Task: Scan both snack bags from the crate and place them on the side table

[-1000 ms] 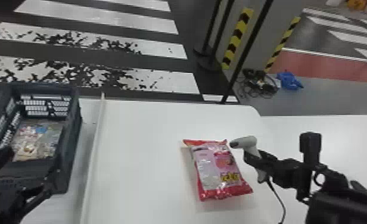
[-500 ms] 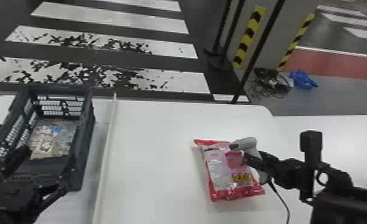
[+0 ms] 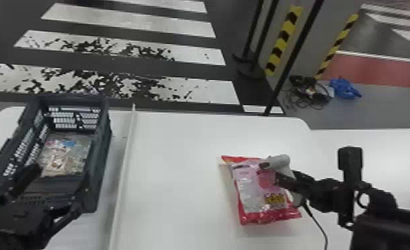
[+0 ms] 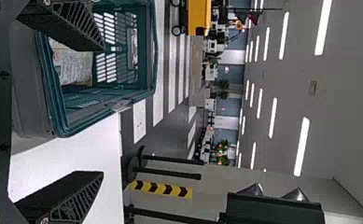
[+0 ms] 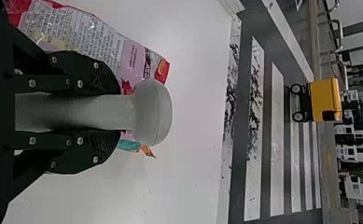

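My left gripper (image 3: 53,192) stands open over the near end of the dark crate (image 3: 102,149), in which a clear-and-beige snack bag (image 3: 64,156) lies. In the left wrist view the fingers of my left gripper (image 4: 93,112) are spread wide, with the crate (image 4: 81,114) and its bag (image 4: 74,65) beyond. My right gripper (image 3: 291,181) is shut on the white scanner (image 3: 281,162), held above a red and pink snack bag (image 3: 256,191) lying on the table. In the right wrist view both fingers of my right gripper (image 5: 116,112) clasp the scanner handle (image 5: 76,112), the bag (image 5: 100,42) beside it.
A raised white strip (image 3: 122,176) runs along the white table (image 3: 177,173) between crate and red bag. The scanner's cable (image 3: 319,226) trails toward the near edge. Black poles (image 3: 291,63) stand on the floor behind the table.
The head view has shifted, so the crate, table and red bag all appear farther right. The left gripper still stands at the crate's near end, and the right one still holds the scanner by the red bag.
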`<act>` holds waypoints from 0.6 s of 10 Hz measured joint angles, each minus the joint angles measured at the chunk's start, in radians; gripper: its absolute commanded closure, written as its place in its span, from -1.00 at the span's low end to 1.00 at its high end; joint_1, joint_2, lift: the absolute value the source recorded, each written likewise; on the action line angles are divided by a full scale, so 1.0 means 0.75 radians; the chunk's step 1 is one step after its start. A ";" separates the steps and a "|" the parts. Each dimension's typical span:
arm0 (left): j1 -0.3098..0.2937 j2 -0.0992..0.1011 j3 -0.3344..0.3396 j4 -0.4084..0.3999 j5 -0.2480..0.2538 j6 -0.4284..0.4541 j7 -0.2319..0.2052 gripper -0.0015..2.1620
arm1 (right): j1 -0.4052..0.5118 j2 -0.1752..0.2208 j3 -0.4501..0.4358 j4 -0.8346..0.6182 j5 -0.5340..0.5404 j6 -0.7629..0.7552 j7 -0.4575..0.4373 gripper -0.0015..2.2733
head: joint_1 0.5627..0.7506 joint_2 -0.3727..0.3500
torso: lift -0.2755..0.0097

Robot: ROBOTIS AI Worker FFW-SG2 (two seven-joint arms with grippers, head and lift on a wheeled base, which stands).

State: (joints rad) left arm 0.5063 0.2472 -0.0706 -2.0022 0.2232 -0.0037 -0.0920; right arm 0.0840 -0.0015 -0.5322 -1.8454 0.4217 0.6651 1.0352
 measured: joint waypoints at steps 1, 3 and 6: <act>-0.001 -0.001 0.000 0.000 0.001 0.000 0.000 -0.96 | -0.005 0.000 -0.010 0.001 -0.002 -0.001 -0.007 0.97 | 0.41 -0.60 | 0.24; 0.000 -0.002 -0.001 0.002 0.001 -0.004 0.000 -0.96 | -0.057 0.000 -0.094 0.031 -0.029 -0.004 -0.012 0.97 | 0.41 -0.67 | 0.24; -0.002 -0.002 0.000 0.005 0.001 -0.004 0.000 -0.96 | -0.173 0.000 -0.283 0.186 -0.028 -0.101 -0.012 0.97 | 0.41 -0.84 | 0.24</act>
State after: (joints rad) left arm 0.5051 0.2454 -0.0706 -1.9988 0.2240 -0.0068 -0.0920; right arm -0.0459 -0.0015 -0.7442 -1.7060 0.4007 0.5890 1.0262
